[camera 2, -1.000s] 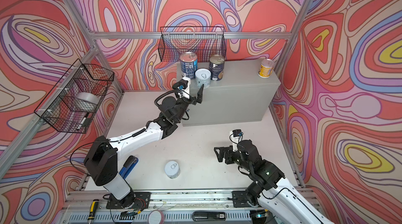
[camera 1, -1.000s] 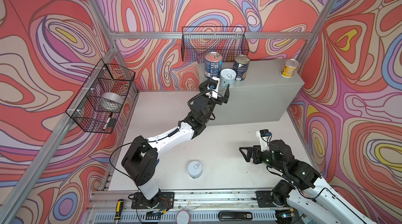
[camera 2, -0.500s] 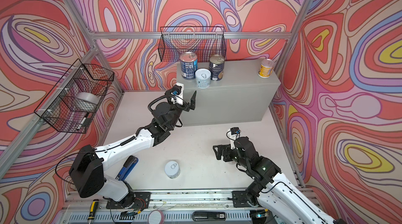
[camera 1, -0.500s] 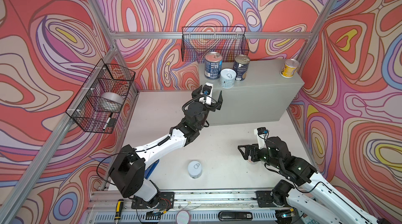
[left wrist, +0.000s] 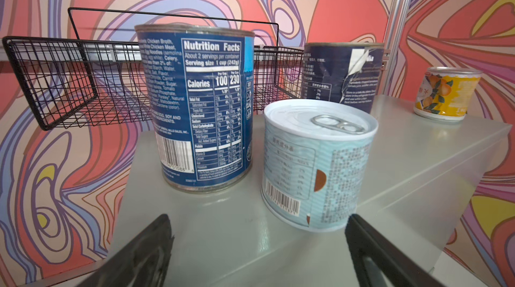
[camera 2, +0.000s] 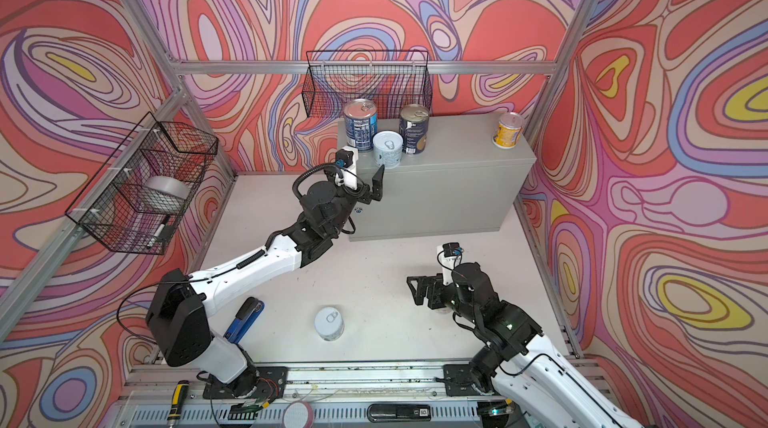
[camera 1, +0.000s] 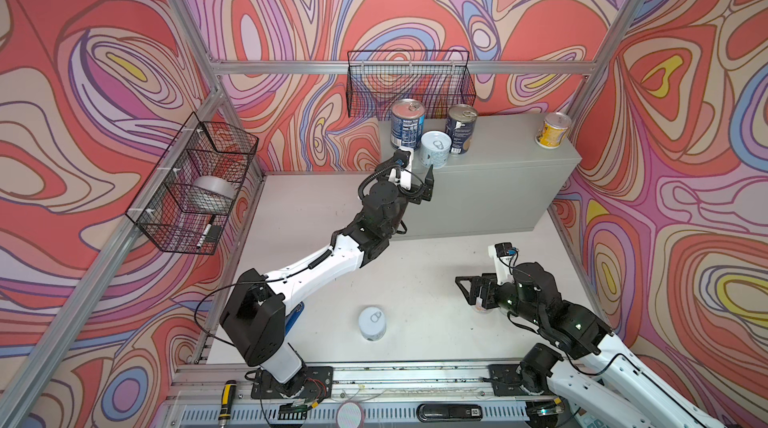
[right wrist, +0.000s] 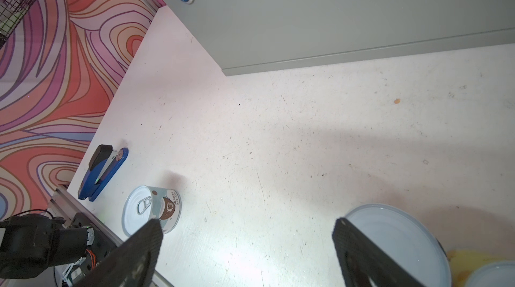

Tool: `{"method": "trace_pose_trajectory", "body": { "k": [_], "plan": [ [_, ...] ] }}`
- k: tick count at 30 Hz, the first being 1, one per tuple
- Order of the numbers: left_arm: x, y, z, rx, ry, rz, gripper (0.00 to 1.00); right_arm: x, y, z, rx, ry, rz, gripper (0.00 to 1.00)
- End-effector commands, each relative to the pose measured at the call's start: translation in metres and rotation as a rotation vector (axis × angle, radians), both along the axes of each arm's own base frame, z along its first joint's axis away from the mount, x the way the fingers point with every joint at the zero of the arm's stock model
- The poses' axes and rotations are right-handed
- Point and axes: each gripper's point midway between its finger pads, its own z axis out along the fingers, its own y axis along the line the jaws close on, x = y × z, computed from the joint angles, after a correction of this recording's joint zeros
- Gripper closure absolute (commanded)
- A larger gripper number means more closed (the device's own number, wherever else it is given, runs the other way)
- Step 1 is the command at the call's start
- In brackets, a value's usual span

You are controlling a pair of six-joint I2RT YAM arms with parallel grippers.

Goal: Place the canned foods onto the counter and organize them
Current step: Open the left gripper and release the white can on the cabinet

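Observation:
On the grey counter [camera 1: 498, 172] [camera 2: 449, 180] stand two dark blue cans [camera 1: 408, 124] [camera 1: 461, 128], a pale blue can [camera 1: 435, 148] [left wrist: 315, 165] in front of them, and a yellow can [camera 1: 552, 130] at the far right end. My left gripper [camera 1: 417, 186] [left wrist: 257, 232] hangs open just off the counter's front left corner, a little short of the pale blue can and empty. A white can [camera 1: 372, 323] [right wrist: 152, 210] stands on the floor. My right gripper [camera 1: 467, 293] [right wrist: 248, 232] is open above the floor, with another can's pale lid [right wrist: 395, 241] beside one finger.
A black wire basket [camera 1: 409, 80] hangs on the back wall just behind the dark blue cans. A second basket [camera 1: 195, 184] on the left wall holds a silver tape roll. A blue stapler [right wrist: 103, 171] lies near the left arm's base.
My left gripper, just short of the pale blue can, has barely moved, still open. The right gripper has barely shifted.

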Motion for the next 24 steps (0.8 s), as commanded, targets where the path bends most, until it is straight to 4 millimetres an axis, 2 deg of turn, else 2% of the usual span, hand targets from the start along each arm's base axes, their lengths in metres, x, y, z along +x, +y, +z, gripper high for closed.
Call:
{"method": "trace_pose_trajectory", "body": {
  "k": [1,17,20,24],
  "plan": [
    [0.009,-0.007,-0.014,0.002,0.051,0.012,0.0,-0.001,-0.002,0.002,0.001,-0.004,-0.005,0.01],
    [0.032,-0.018,-0.018,0.095,0.044,0.066,0.0,-0.002,-0.006,0.0,-0.016,-0.009,-0.014,0.01],
    [0.029,-0.019,-0.019,0.104,0.055,0.05,0.0,-0.002,-0.007,-0.001,-0.018,-0.007,-0.014,0.01],
    [0.014,-0.011,-0.014,0.101,0.045,0.051,0.0,-0.002,-0.007,-0.001,-0.016,-0.011,-0.014,0.02]
  ]
}}
